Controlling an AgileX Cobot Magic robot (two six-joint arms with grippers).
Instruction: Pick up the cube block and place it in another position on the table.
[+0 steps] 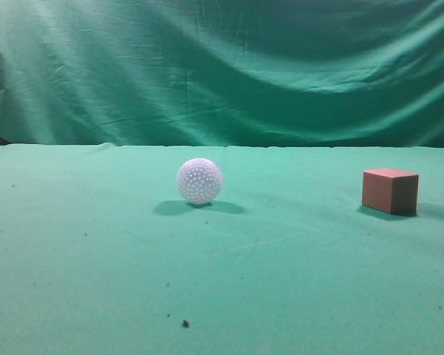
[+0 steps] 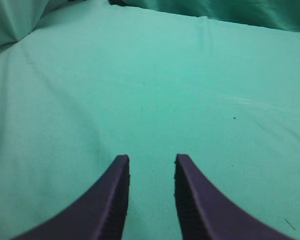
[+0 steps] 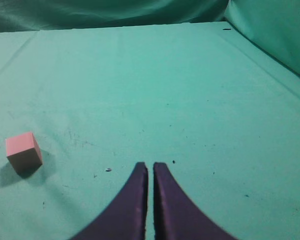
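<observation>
Dark fingers of the left end effector (image 2: 151,165) stand parted with a clear gap, over bare green tabletop (image 2: 190,90) and holding nothing. Fingers of the right end effector (image 3: 150,167) sit nearly together, a thin slit between them, also empty. Off to its left rests the cube block (image 3: 23,151), near the tabletop's right edge, well apart from a white dimpled ball (image 1: 200,180) at mid-tabletop.
</observation>
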